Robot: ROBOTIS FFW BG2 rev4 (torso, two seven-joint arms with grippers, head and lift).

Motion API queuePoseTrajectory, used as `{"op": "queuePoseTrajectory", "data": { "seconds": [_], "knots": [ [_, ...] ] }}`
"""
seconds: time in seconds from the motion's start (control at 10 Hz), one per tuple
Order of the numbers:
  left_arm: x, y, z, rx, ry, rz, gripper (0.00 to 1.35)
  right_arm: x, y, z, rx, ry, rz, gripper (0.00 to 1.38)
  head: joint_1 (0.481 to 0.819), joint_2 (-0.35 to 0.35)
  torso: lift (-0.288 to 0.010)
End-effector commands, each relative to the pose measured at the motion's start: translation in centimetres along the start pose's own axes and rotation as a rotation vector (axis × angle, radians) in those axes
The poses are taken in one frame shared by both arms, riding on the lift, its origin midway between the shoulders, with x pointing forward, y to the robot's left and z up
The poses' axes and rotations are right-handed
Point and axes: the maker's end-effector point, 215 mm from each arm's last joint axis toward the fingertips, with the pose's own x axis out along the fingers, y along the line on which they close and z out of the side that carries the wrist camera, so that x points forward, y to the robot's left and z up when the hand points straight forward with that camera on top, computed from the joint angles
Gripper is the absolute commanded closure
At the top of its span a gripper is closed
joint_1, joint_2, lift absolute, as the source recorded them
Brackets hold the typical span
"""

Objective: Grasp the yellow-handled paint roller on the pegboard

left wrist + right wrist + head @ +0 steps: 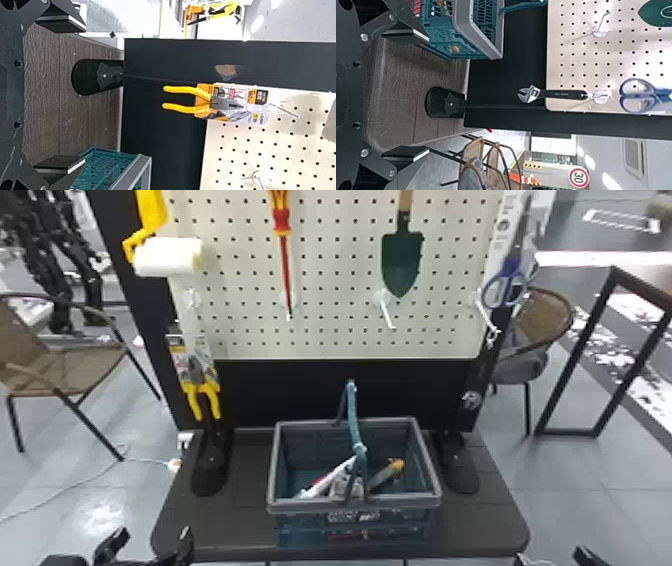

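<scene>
The paint roller [167, 256] hangs at the upper left of the pegboard [335, 280], its yellow handle running up past the top edge and its white sleeve lying sideways. Low at the left of the head view is my left gripper [150, 542], well below the roller; its two fingers stand wide apart, with nothing between them. The left gripper [59, 95] in its own wrist view is likewise open. My right gripper [550, 560] is at the bottom right edge of the head view. In the right wrist view the right gripper [405, 97] is open and holds nothing.
Below the roller hang yellow-handled pliers [202, 390]. A screwdriver [284, 255], a green trowel [401, 260], blue scissors [505, 287] and an adjustable wrench [558, 94] also hang there. A basket [425, 470] with several items stands on the dark base [225, 520]. Bare hooks [387, 312] stick out.
</scene>
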Motion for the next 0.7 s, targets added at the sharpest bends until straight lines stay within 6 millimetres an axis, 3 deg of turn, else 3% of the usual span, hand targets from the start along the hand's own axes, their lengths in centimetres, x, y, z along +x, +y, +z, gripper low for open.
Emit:
{"op": "queuePoseTrajectory", "data": {
  "seconds": [0.0, 0.6],
  "knots": [
    [0.02, -0.11, -0.04, -0.006, -0.001, 0.000, 0.15, 0.04, 0.00, 0.05, -0.001, -0.001, 0.000, 0.30, 0.549, 0.000, -0.100],
    [0.90, -1.01, 0.17, -0.031, 0.005, -0.021, 0.16, 0.14, -0.02, 0.07, -0.008, 0.000, 0.002, 0.30, 0.549, 0.000, -0.100]
  ]
}}
